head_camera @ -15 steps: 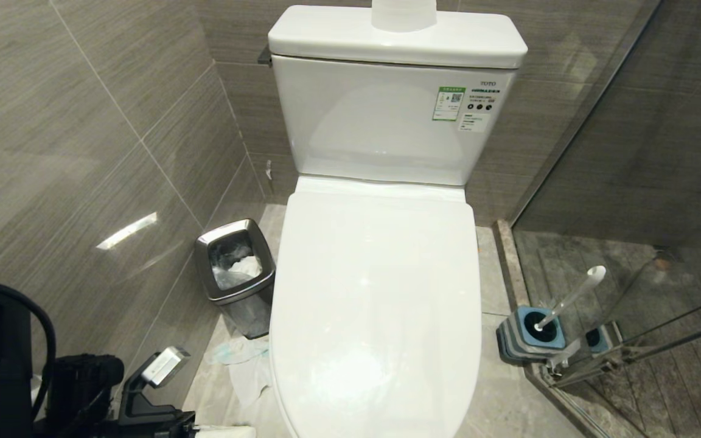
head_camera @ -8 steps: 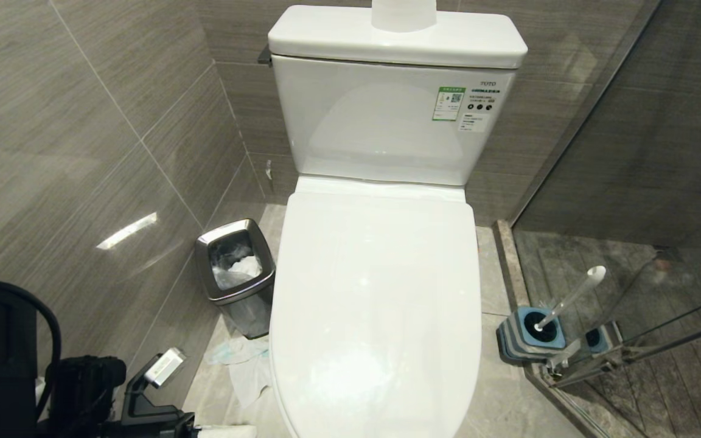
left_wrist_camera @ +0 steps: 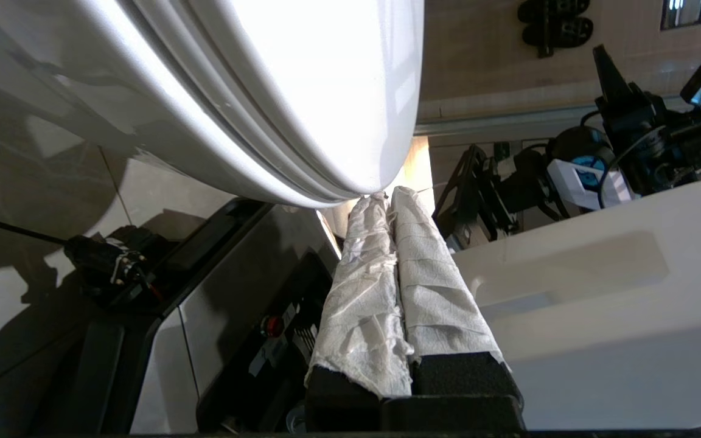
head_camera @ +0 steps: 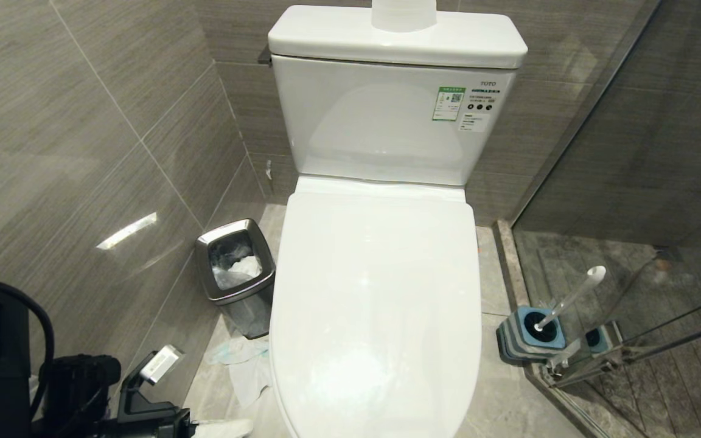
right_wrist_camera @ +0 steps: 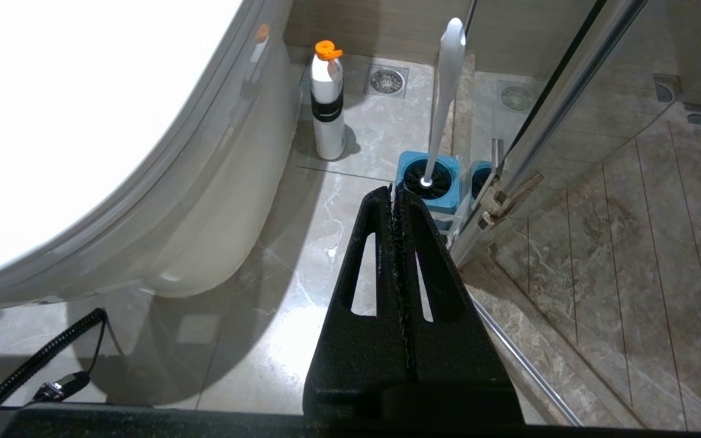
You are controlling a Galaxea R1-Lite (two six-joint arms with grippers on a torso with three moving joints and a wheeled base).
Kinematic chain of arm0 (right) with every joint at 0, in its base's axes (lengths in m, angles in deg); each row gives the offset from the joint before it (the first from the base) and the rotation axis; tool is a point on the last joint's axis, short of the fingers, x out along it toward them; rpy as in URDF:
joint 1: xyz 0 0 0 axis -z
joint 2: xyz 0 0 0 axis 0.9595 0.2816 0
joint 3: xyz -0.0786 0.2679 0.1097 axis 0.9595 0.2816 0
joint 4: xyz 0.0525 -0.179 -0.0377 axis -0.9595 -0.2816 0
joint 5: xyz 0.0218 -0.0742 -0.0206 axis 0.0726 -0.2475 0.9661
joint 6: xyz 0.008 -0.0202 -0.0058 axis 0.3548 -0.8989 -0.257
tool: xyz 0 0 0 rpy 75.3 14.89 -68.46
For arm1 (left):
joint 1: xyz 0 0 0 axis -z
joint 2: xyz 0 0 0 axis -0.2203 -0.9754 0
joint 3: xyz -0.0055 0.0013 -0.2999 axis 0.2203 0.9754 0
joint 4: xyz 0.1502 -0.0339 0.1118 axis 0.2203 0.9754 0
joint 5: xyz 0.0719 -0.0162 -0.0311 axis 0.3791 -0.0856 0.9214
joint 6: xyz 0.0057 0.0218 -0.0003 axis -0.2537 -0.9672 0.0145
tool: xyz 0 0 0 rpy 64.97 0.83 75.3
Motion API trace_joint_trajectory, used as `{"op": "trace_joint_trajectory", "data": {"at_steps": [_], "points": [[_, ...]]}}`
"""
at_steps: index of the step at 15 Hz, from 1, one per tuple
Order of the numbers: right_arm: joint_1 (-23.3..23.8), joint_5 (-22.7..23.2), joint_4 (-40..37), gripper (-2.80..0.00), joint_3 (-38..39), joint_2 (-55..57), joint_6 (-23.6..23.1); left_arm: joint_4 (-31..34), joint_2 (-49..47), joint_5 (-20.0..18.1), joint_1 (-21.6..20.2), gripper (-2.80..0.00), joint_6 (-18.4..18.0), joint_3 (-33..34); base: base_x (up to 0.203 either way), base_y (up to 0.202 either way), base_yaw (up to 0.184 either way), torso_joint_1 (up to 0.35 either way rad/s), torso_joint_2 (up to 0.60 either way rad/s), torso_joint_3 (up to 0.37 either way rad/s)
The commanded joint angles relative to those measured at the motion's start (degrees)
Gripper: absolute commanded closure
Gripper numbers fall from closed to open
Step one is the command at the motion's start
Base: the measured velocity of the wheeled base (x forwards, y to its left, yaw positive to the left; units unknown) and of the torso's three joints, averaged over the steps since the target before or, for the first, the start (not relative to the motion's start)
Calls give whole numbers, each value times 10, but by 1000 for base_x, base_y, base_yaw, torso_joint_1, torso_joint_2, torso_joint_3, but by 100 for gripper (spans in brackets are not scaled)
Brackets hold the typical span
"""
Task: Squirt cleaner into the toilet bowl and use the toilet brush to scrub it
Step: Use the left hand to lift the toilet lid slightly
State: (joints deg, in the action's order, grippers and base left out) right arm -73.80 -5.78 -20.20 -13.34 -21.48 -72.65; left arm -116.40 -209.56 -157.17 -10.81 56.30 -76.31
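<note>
Left hand [left_wrist_camera: 387, 198] tips are just left of toilet bowl [left_wrist_camera: 302, 91]

My left gripper [left_wrist_camera: 387, 201] is showing white crinkled paper wrapping over black fingers; my right gripper [right_wrist_camera: 394, 198] is showing plain black. The toilet bowl [head_camera: 375, 304] is gleaming glossy white, its tank wearing a green-and-white sticker [head_camera: 448, 103]. The toilet brush [head_camera: 569, 298] is showing white, its holder [head_camera: 530, 334] blue on top with grey stripes. The waste bin [head_camera: 235, 277] is shining steel grey. The bottle [right_wrist_camera: 328, 100] is showing white with a black band and orange cap. The walls [head_camera: 83, 152] are showing grey streaked tile.
</note>
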Motion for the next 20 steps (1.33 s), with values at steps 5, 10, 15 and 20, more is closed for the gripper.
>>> {"op": "trace_joint_trajectory", "data": {"at_steps": [5,10,15,20], "points": [[0,0,0,0,1,0,0,-8,-16,-7,23,0,4,1,0,0,0,0,0,0],[0,0,0,0,1,0,0,-16,-24,-34,27,0,1,1,0,0,0,0,0,0],[0,0,0,0,1,0,0,-31,-48,-34,25,0,2,1,0,0,0,0,0,0],[0,0,0,0,1,0,0,-67,-120,-29,23,0,-5,-12,0,0,0,0,0,0]]}}
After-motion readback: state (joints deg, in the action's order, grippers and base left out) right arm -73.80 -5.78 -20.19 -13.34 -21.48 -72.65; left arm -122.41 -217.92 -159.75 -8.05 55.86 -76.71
